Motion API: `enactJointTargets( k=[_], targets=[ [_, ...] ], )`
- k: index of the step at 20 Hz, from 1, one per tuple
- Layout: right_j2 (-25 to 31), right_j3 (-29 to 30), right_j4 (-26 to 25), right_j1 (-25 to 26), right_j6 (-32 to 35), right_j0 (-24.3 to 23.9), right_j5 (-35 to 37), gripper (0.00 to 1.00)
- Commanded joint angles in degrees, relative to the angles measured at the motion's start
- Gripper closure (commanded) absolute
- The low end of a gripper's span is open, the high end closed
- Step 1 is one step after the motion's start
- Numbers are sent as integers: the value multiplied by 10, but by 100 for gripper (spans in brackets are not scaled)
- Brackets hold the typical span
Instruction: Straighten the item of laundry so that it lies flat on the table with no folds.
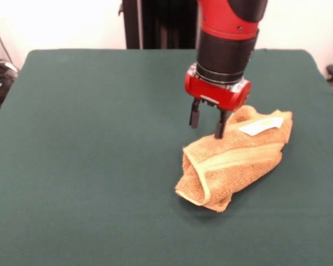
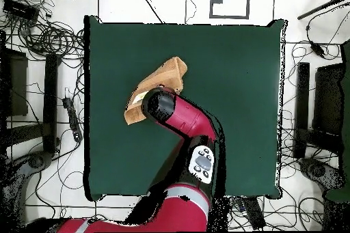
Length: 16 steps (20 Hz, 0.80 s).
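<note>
The towel is still lying bunched and rolled over itself on the green table, toward one side, w/ its white label showing on top. The claw is hanging right at the towel's upper edge, fingers apart, gripping nothing. Looks like barely any flattening's done; all the folds are waiting to be pulled out

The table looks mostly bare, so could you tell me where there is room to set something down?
In the front view, the green table is bare across its whole left half and along the near edge. The right side is crowded: the bunched towel lies there with the gripper, fingers apart, at its far left edge. A narrow bare strip remains right of the towel.
</note>
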Motion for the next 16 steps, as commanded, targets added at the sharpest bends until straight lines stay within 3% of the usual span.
enactJointTargets(
  k=[1,16],
  targets=[
    [70,27,-10,6,90,-13,-10,100],
    [108,39,-24,-21,78,-44,-41,100]
  ],
)
